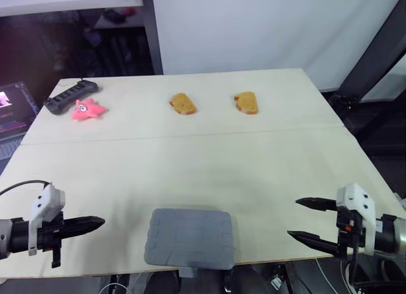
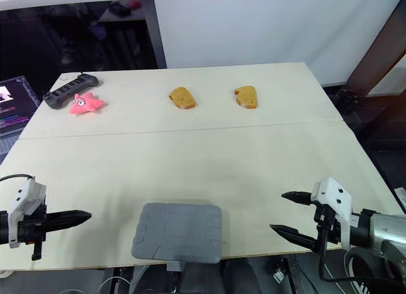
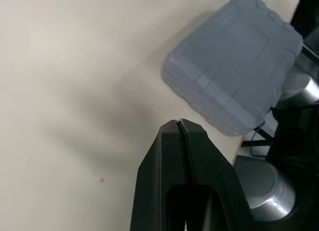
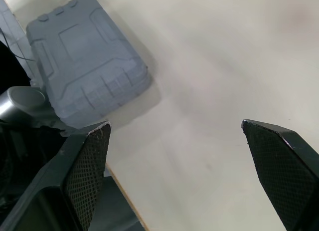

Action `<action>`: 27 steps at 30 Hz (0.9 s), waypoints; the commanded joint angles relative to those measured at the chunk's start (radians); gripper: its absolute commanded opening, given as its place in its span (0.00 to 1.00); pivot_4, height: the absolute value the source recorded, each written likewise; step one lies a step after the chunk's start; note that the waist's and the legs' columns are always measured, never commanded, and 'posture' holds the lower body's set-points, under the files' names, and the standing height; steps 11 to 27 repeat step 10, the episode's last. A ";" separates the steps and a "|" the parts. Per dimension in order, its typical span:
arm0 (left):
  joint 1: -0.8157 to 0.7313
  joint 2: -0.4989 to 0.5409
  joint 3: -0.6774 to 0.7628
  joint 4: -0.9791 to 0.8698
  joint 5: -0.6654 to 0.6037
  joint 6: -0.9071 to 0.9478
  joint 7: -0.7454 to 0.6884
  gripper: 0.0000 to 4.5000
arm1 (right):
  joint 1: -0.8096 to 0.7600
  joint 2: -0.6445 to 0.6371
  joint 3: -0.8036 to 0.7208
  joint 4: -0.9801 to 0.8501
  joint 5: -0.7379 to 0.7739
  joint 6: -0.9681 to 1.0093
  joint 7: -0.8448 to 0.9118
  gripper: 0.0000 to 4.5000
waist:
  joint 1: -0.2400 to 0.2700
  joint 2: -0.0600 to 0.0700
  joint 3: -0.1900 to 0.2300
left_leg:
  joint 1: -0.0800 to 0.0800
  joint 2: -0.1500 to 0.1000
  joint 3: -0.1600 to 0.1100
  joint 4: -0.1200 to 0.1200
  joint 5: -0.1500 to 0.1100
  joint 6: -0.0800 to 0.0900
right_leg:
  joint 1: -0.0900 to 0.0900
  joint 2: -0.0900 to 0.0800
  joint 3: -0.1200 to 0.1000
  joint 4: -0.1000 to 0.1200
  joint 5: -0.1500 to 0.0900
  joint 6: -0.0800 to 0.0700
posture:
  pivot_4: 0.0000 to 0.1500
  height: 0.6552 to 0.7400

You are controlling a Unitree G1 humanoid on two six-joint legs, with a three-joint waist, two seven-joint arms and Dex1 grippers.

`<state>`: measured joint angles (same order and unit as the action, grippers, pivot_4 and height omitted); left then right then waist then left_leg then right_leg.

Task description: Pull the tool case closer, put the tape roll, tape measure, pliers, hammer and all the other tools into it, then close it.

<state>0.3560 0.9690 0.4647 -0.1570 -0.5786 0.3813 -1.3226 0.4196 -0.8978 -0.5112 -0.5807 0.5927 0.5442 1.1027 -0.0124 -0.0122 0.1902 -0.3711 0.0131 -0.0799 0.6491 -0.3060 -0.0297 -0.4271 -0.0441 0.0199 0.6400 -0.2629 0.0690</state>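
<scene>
At the near edge, the left claw hovers low over the pale wooden tabletop with its two black fingers pressed together and holding nothing. The right claw hovers on the other side with its fingers spread wide, also empty. Both point inward at the grey moulded plastic tool case. The case lies flat between them with its lid down, right at the near edge, and its front lip seems to overhang a little. Neither claw touches it.

The middle of the tabletop is bare. Along the far side lie a pink star-shaped soft toy just beside a black ribbed bar-shaped device, and two brown toast-like pieces set apart from each other. A lit laptop screen stands off the left edge.

No tape roll, tape measure, pliers or hammer lies out, and the case is near and shut. The job therefore looks to be at its end, though whether the tools are inside cannot be seen. The likely next move is only to check that the lid is latched, pressing it down from above if it sits proud. The left fingers would have to open before any grasp.
</scene>
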 commanded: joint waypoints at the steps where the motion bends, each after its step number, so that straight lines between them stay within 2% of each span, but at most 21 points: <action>1: -0.005 -0.002 0.028 0.007 0.006 -0.022 -0.002 0.00 | -0.009 -0.001 0.007 -0.002 0.007 -0.018 0.007 0.99 | 0.000 0.000 0.000 | 0.000 0.000 0.000 0.000 0.000 0.000 | 0.000 0.000 0.000 0.000 0.000 0.000 | 1.00 1.00; 27: -0.014 0.001 0.016 0.008 -0.002 -0.015 -0.019 0.00 | -0.030 -0.006 0.029 -0.004 0.011 -0.010 -0.001 0.99 | 0.000 0.000 0.000 | 0.000 0.000 0.000 0.001 0.000 0.000 | 0.000 0.000 0.000 0.001 0.000 0.000 | 1.00 1.00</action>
